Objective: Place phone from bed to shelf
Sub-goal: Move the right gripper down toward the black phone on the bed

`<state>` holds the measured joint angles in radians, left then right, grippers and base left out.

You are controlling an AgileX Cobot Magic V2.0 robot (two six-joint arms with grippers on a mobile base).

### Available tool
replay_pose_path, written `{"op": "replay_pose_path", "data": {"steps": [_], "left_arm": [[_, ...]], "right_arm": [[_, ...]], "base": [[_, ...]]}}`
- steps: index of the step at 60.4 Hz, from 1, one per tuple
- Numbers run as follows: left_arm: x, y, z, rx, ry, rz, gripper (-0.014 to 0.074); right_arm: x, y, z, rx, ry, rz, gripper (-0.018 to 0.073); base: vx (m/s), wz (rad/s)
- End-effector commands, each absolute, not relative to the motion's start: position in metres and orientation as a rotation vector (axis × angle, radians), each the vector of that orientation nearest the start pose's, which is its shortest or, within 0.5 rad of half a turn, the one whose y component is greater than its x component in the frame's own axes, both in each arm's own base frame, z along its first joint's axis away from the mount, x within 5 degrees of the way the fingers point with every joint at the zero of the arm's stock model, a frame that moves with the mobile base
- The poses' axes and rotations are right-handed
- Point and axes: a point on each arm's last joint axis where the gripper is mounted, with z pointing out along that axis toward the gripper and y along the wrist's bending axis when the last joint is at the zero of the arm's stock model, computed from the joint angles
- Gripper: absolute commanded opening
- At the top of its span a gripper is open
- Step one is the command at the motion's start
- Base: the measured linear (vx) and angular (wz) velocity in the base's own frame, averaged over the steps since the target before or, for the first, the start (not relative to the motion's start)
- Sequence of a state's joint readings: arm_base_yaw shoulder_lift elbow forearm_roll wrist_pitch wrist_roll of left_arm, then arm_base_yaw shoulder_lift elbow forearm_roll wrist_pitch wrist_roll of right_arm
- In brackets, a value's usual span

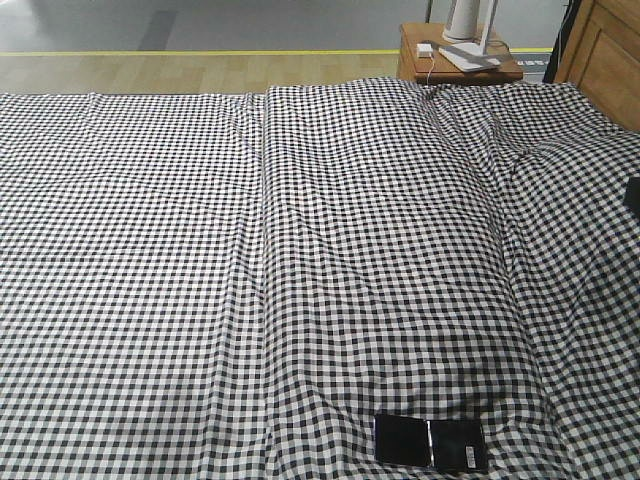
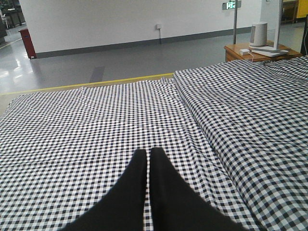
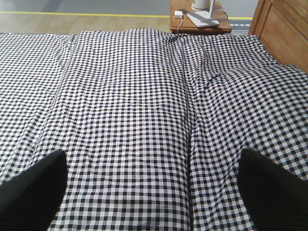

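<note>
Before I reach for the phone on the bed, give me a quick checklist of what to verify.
1. The phone lies flat on the bed: ok.
2. Nothing on or against the phone: ok.
3. The right gripper is open: ok, fingers wide apart.
4. The left gripper is open: not ok, it is shut and holds nothing.
5. A wrist camera sees the phone: not ok, only the front view shows it.
6. The shelf is located: cannot tell, it is in no view.

Flat open bed [image 1: 150, 250] around phone [image 1: 430, 442], bedside table [image 1: 410, 65] well beyond far edge
</note>
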<state>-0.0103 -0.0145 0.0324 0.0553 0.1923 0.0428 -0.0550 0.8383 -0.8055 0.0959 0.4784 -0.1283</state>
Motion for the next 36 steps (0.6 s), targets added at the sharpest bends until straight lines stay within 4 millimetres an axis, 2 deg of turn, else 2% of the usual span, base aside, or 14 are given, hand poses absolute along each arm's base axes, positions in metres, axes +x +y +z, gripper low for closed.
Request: {"op": "replay_pose_path", "data": {"steps": [1,11,19,26,36], "left_arm": [[0.055,0.000,0.201,0.076,1.583,0.065,0.0001],[0.055,0.000,0.201,0.076,1.583,0.065,0.0001],[0.055,0.000,0.201,0.076,1.583,0.065,0.0001],[0.055,0.000,0.201,0.076,1.583,0.065,0.0001],[0.055,0.000,0.201,0.076,1.583,0.065,0.0001]], "right_arm": [[0.175,-0.007,0.372,-0.024,1.902,-0.045,0.0720],[0.183,-0.008,0.370,0.077,2.020,0.025,0.0690],[0.202,-0.023,0.372,0.149,2.166,-0.001,0.0676],[0.224,-0.042,0.359,0.176,2.357,0.022,0.0670],[0.263,-0.064,0.327,0.160,2.485,0.251,0.0662]], "base": [[0.00,0.00],[0.00,0.00],[0.00,0.00],[0.00,0.00],[0.00,0.00]]}}
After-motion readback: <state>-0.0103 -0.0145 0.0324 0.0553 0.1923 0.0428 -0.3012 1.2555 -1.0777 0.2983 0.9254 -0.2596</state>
